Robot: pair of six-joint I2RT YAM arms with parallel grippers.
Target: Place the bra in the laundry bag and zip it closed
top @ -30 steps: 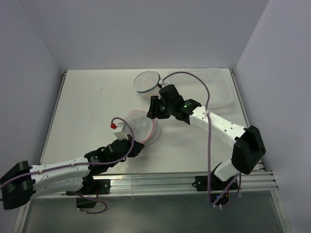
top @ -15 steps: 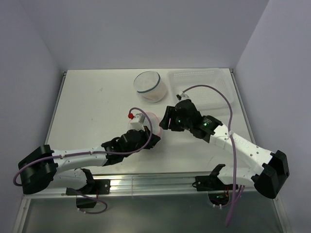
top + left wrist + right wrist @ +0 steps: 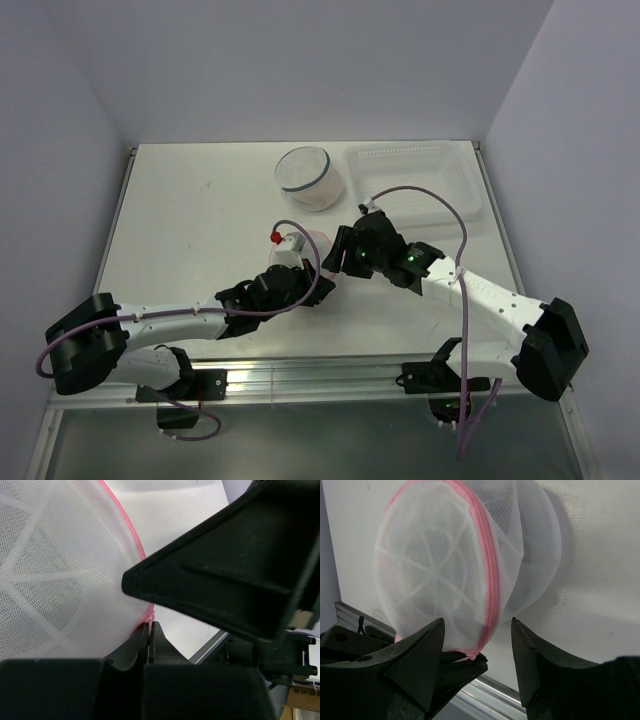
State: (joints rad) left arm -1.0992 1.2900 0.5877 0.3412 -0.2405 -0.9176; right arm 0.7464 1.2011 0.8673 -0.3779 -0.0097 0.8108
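Left wrist view: the left gripper (image 3: 150, 630) is clenched on the pink zipper edge of the one round white mesh laundry bag (image 3: 435, 580), which lies mid-way across the white table (image 3: 200, 220). The right gripper (image 3: 477, 625) straddles the bag's rim, fingers spread. Beyond stand one dark-banded round mesh tub (image 3: 308, 177) and one clear plastic tray (image 3: 420, 170).

We take this for a robotics lab test cell. A bare white desk (image 3: 200, 220) is boxed in by plain pale walls (image 3: 300, 70) behind it and at both its sides. An aluminium extrusion rail (image 3: 330, 372) along the desk's near edge carries two bolted arms, left (image 3: 160, 325) and right (image 3: 490, 295). Loose purple cables (image 3: 464, 320) loop over them.
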